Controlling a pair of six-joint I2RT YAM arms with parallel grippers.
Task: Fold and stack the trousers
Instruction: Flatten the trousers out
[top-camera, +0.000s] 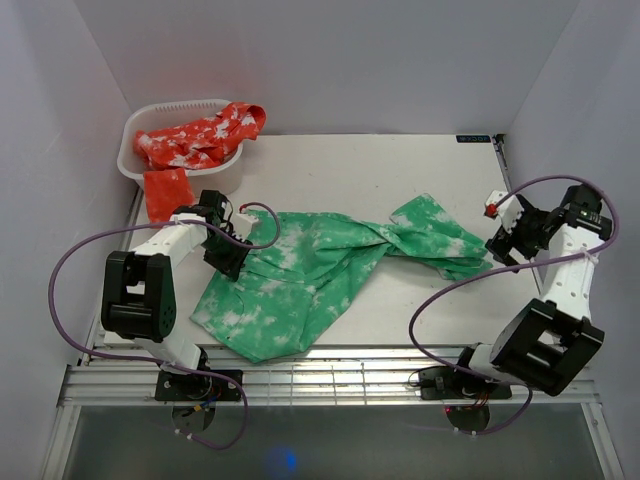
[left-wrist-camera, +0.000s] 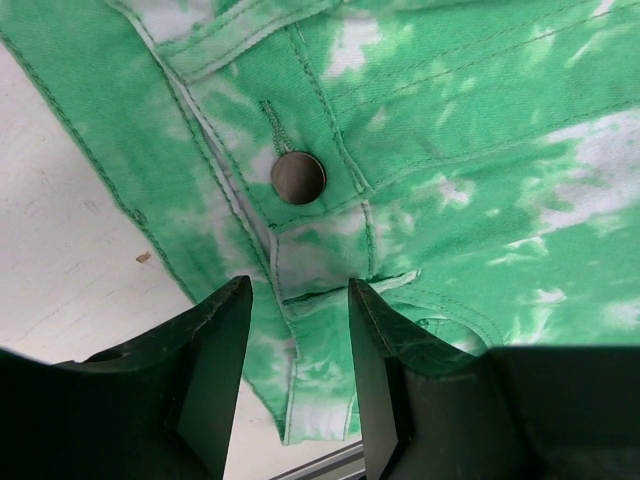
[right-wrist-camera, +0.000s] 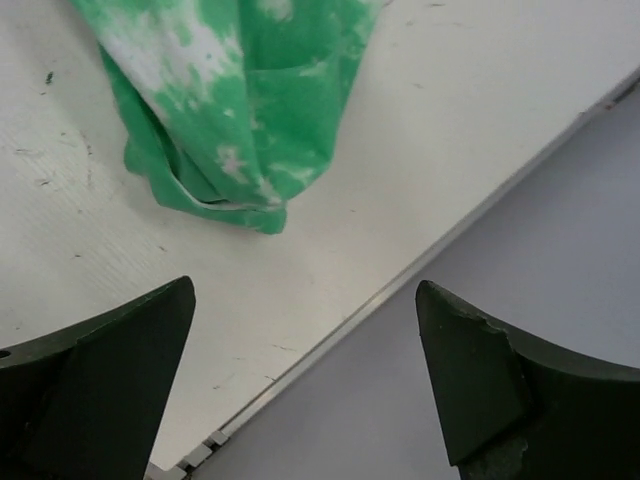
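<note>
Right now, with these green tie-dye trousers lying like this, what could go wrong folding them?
The bright green tie-dye fabric trousers are twisted mid-leg, so a fold may trap the twist.
The left hand stands open over the waistband by the dark round button; closing there might pinch only one layer.
The open right hand hovers past the leg end, near the white table's edge; it could miss the cloth.

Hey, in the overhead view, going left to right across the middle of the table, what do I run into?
Left arm → green trousers → right arm. The basket with the red cloth sits farther back and overlaps the left arm's span, so it is left out.
</note>
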